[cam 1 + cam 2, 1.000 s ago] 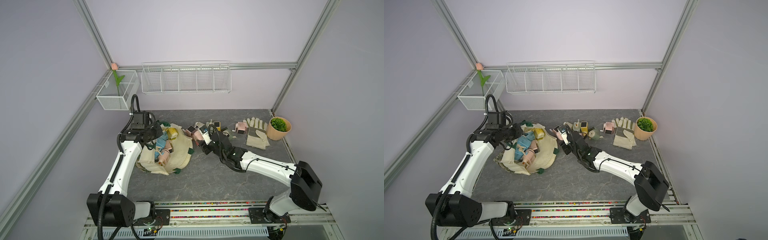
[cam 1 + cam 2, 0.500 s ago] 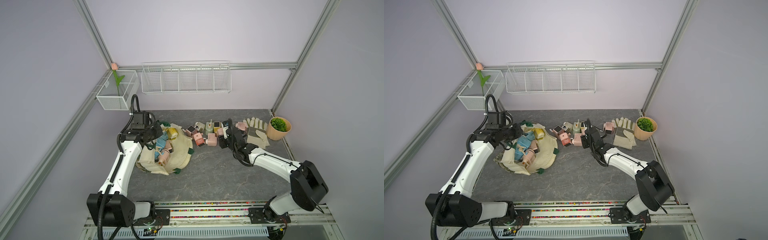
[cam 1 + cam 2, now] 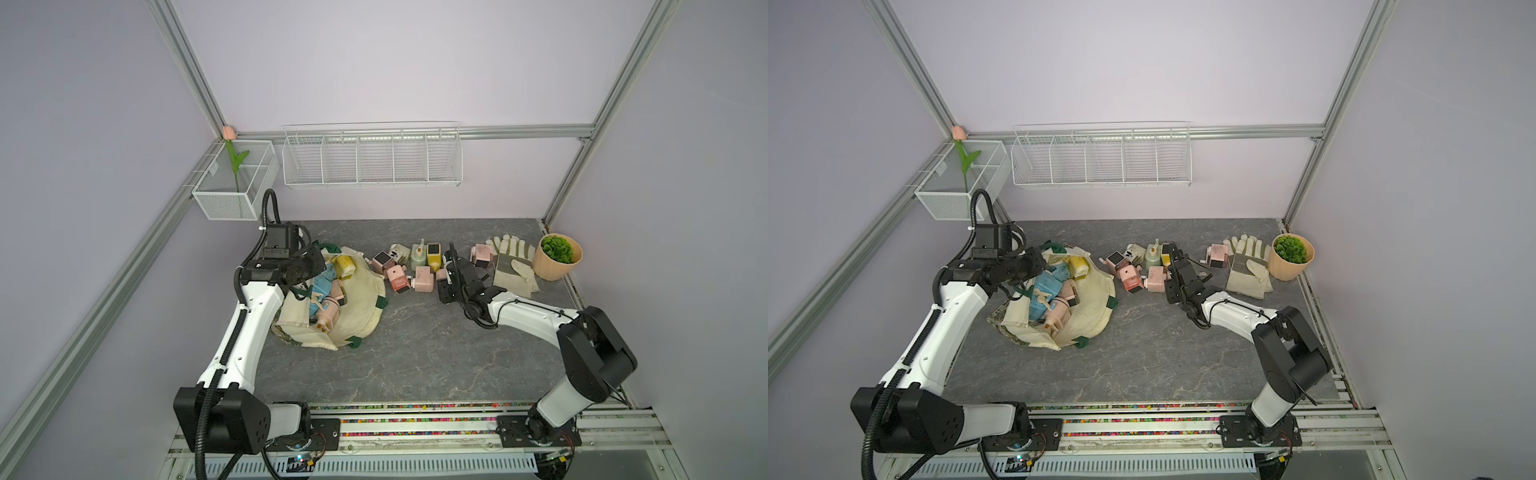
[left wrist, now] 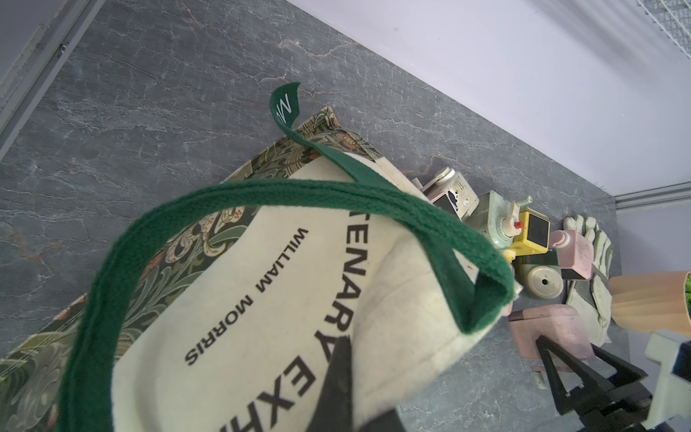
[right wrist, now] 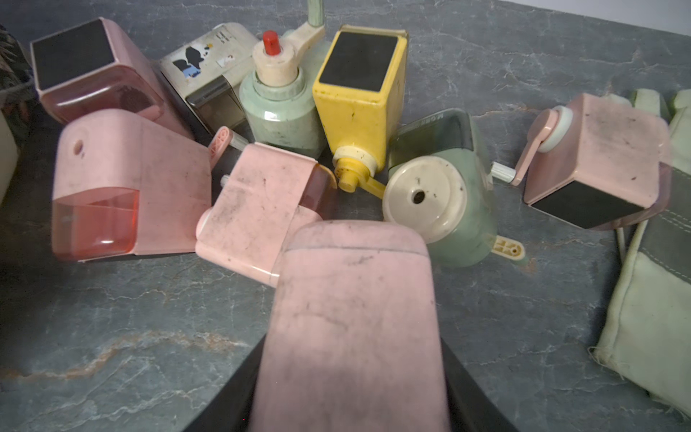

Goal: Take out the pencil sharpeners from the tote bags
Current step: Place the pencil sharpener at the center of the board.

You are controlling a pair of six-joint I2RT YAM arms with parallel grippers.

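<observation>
1. Pencil sharpeners: one pink sharpener [image 5: 351, 318] is clamped in the right gripper [image 3: 452, 272], which has swung from the tote bag [image 3: 361, 299] mouth to the unloaded pile [image 3: 415, 266] beside the gloves [image 3: 513, 266].
2. Probably a drop-off next; several [image 3: 328, 291] remain in the bag.
3. Left gripper [image 3: 309, 266] stays pinched on the bag's rim.
4. Grey marbled table [image 3: 415, 353], lilac walls, wire basket [image 3: 372, 156], plant pot [image 3: 555, 262].

The tote bag [image 3: 361, 303] lies on the left of the tabletop [image 3: 415, 353], with sharpeners [image 3: 322, 289] in its open mouth; more sharpeners cluster right of it, toward the back; the gloves [image 3: 513, 270] lie just right of those; the plant pot [image 3: 552, 270] stands beside the gloves at the right edge; a wire rack [image 3: 372, 160] hangs on the back wall.
</observation>
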